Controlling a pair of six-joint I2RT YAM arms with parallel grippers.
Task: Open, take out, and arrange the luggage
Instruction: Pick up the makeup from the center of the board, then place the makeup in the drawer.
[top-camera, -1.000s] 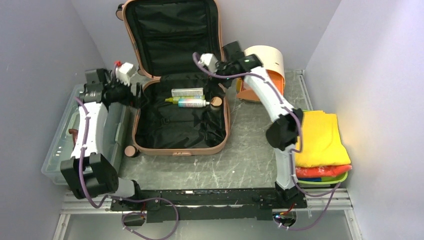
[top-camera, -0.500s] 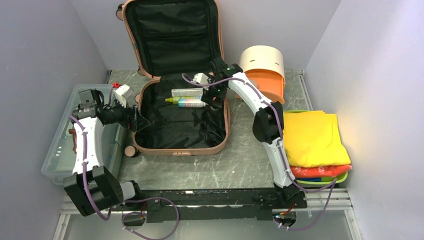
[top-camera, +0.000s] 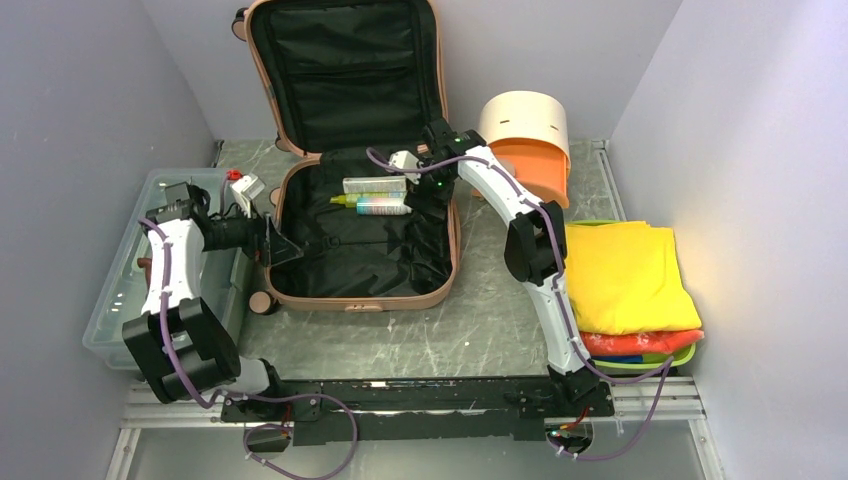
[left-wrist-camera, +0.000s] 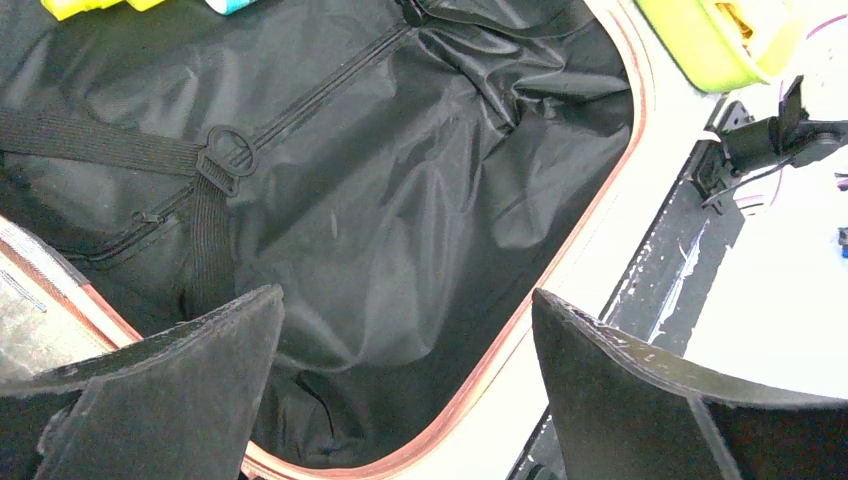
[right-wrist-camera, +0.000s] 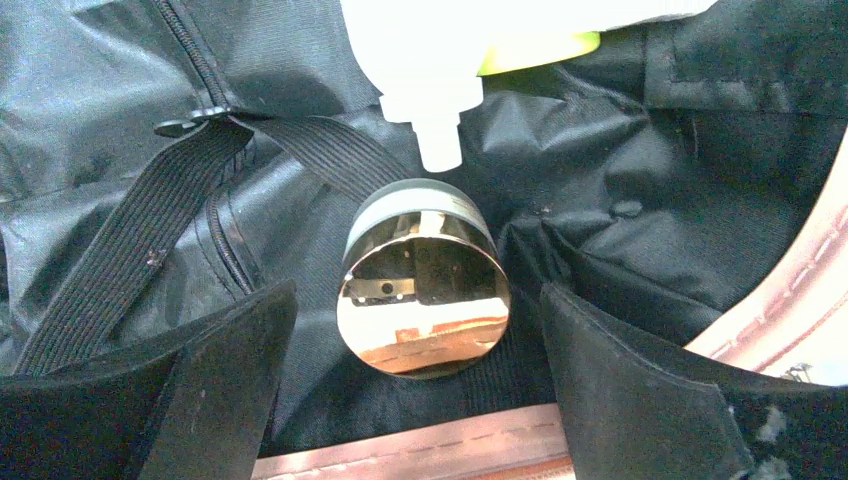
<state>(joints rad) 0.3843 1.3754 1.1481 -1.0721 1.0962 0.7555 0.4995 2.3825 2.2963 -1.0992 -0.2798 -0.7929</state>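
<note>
Marbled tabletop (top-camera: 490, 310) carried the opened luggage (top-camera: 362, 300); right gripper (right-wrist-camera: 415, 305), fingers apart, bracketed a mirror-lidded jar (right-wrist-camera: 422, 285), seemingly to lift it; left gripper (left-wrist-camera: 405, 305) hovered spread over bare lining (left-wrist-camera: 400, 190).

Left side: clear plastic bin (top-camera: 108, 312) on the grey marbled table (top-camera: 500, 310), against the left wall; small brown item (top-camera: 146, 267) inside, too small to identify

Right side: lime-green tray (top-camera: 652, 361) against the right wall, holding a stack of folded cloth. Yellow cloth (top-camera: 630, 275) on top, red-orange cloth (top-camera: 645, 343) under it, sliver of blue at the bottom

Far right of table: cream curved cover (top-camera: 525, 118) arching over an orange piece (top-camera: 538, 165), near the back wall
</note>
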